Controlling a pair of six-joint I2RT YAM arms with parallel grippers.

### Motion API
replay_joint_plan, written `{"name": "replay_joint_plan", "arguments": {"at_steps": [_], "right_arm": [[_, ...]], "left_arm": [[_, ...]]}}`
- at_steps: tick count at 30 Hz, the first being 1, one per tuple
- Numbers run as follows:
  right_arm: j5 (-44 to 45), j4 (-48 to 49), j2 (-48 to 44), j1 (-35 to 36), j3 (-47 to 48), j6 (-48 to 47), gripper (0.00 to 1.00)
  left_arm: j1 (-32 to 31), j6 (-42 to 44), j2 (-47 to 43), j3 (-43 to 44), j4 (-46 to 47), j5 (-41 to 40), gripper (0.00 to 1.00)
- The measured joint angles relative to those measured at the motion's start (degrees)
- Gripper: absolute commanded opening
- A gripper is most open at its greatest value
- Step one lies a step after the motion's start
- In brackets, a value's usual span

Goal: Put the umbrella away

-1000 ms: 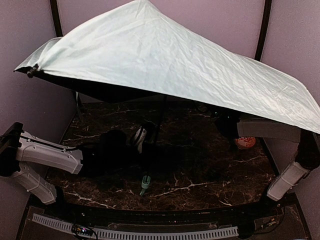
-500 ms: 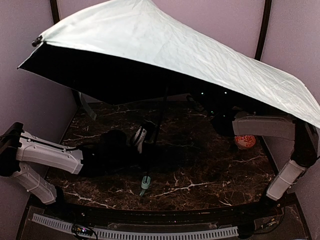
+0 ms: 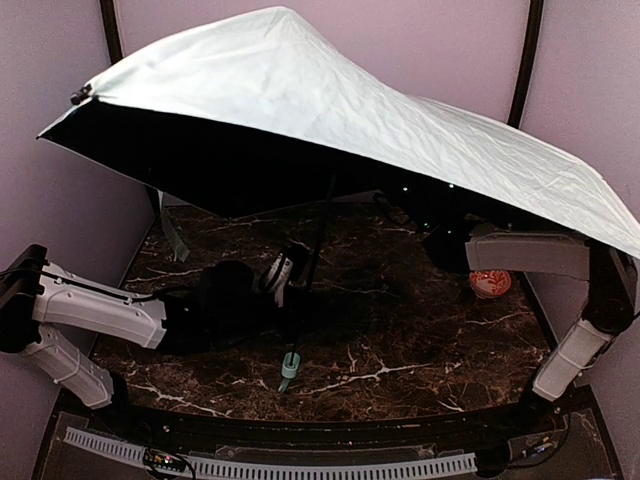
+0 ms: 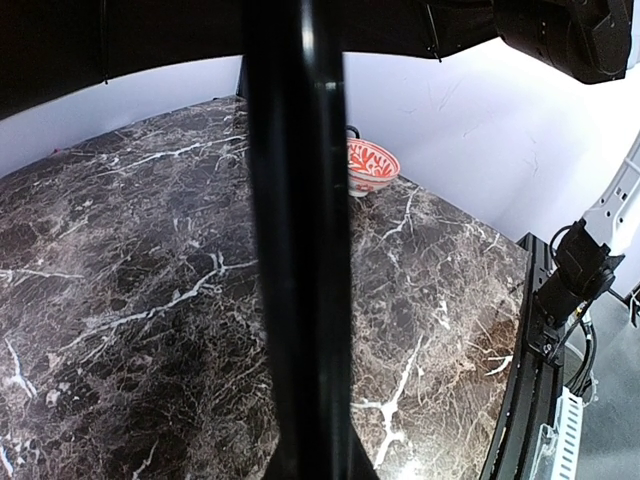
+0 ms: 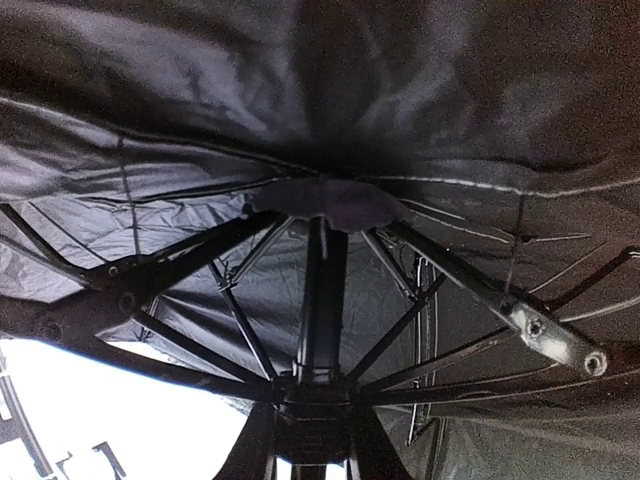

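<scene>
The umbrella (image 3: 300, 90) stands open, its pale mint-green canopy spread over most of the table and its black lining in shadow below. Its thin black shaft (image 3: 318, 240) slants down to my left gripper (image 3: 284, 274), which is shut on it. In the left wrist view the shaft (image 4: 300, 230) rises straight out of the left gripper (image 4: 312, 466). The mint-green handle (image 3: 289, 368) lies low near the front edge. My right arm (image 3: 525, 255) reaches under the canopy. In the right wrist view my right gripper (image 5: 310, 450) is shut on the runner (image 5: 312, 400), where the ribs meet.
An orange-and-white patterned bowl (image 3: 490, 283) sits on the dark marble table (image 3: 400, 350) at the right, beside the right arm; it also shows in the left wrist view as the bowl (image 4: 370, 165). Pale walls (image 3: 60, 230) close in both sides and the back.
The canopy's left edge has tipped upward, showing more black lining. The right arm has come further under the canopy and its jaws have closed on the runner. The left arm has not moved.
</scene>
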Motion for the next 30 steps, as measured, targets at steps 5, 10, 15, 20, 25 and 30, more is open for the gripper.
{"name": "replay_joint_plan", "arguments": {"at_steps": [5, 10, 15, 20, 25, 30], "right_arm": [[-0.9, -1.1, -0.2, -0.1, -0.1, -0.6, 0.04], [-1.0, -5.7, -1.3, 0.3, -0.1, -4.9, 0.14], [1.1, -9.1, -3.0, 2.2, -0.3, -10.5, 0.17], [3.8, -8.8, -3.4, 3.6, -1.5, -14.5, 0.22], [4.3, -9.0, -3.2, 4.9, -3.9, -16.9, 0.23], [4.7, -9.7, -2.3, 6.0, -6.0, -18.6, 0.26]], "left_arm": [[0.0, 0.1, 0.0, -0.2, -0.2, 0.0, 0.00], [0.0, 0.8, -1.0, -0.2, -2.3, -1.3, 0.00], [0.0, 3.4, -1.6, -0.2, -4.0, -3.1, 0.00], [0.0, 5.0, -1.6, -0.2, -5.1, -4.6, 0.00], [0.3, 5.7, -1.6, 0.2, -5.2, -6.4, 0.00], [0.5, 6.8, -1.5, 0.3, -5.1, -8.0, 0.00]]}}
